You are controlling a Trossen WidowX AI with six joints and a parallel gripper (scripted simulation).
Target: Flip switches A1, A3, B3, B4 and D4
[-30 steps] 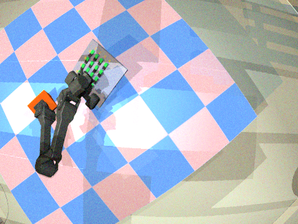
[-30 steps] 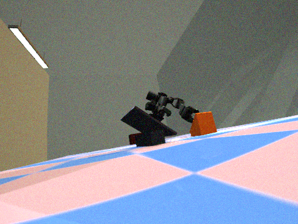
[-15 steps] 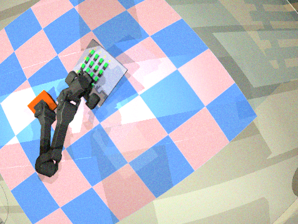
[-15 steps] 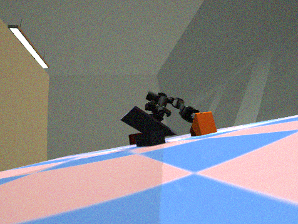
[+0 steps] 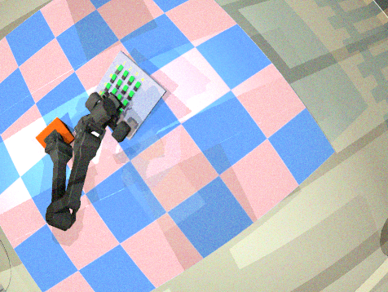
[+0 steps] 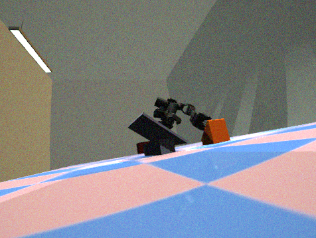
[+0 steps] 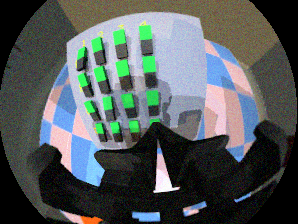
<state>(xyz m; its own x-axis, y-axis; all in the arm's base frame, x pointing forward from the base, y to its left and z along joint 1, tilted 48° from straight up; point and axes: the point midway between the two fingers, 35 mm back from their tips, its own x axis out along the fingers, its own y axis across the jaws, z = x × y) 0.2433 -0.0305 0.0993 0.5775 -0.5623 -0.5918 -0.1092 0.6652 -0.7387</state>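
The tilted grey panel (image 5: pixel 150 91) (image 6: pixel 149 129) (image 7: pixel 181 60) carries four rows of green-and-black switches. In the wrist view, A1 (image 7: pixel 81 59), A3 (image 7: pixel 120 44), B3 (image 7: pixel 124 75) and B4 (image 7: pixel 150 71) are in plain sight, green halves on the far side. Which end of each is raised is hard to tell. D4 shows only a green strip; the fingertips cover the rest. My gripper (image 7: pixel 156 124) (image 6: pixel 170 126) is shut and empty, its tips over or at D4. Whether they touch it is not clear.
An orange block (image 5: pixel 61 125) (image 6: pixel 217 131) is by the arm's base. A dark support block (image 6: pixel 159 148) is under the panel, with a dark red object (image 6: pixel 141 147) behind it. The other switches stand close around the marked ones; C4 (image 7: pixel 153 101) is just beyond the fingertips.
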